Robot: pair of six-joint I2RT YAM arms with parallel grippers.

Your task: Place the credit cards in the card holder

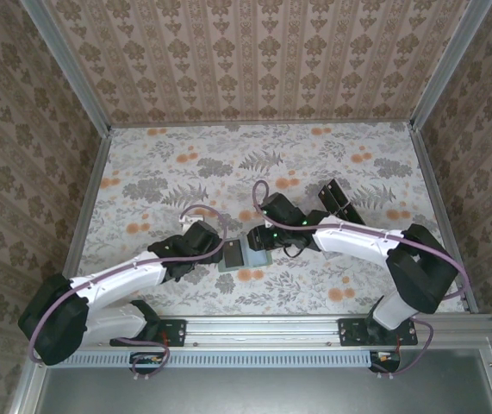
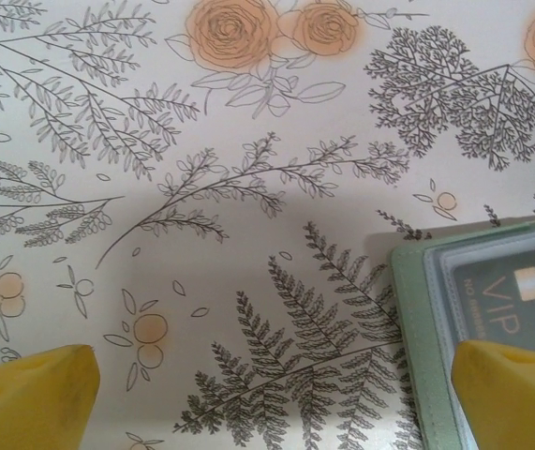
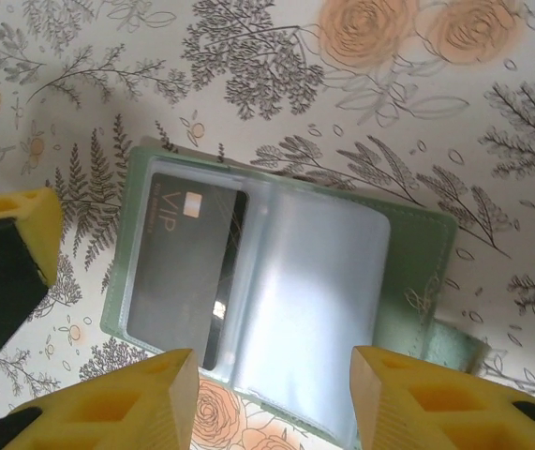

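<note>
Floral-printed table (image 1: pixel 314 164), enclosed by patterned papered walls (image 1: pixel 254 52). The card holder (image 3: pixel 417 272) lies opened flat on the table near its middle, between my two arms. One black credit card (image 3: pixel 183 267), marked "VIP", sits in the holder's left half as my right wrist view shows it. Beside it a clear sleeve (image 3: pixel 314 291) glares white with reflected light. A green strap tab juts from the holder's right edge.

My right claw (image 3: pixel 272 398) hovers over the holder's near edge, its yellow fingers (image 3: pixel 108 408) spread apart. Nothing is caught between them, and they straddle the clear sleeve.

My left claw (image 2: pixel 267 403) stands released at its widest. One finger is over bare table; the other finger (image 2: pixel 511 394) overlaps the holder's card-bearing corner, though I cannot tell whether it touches. A yellow finger also shows just beside that end in the right wrist view.

Beyond my right arm rests a dark object (image 1: pixel 336 200), too small to make out.
</note>
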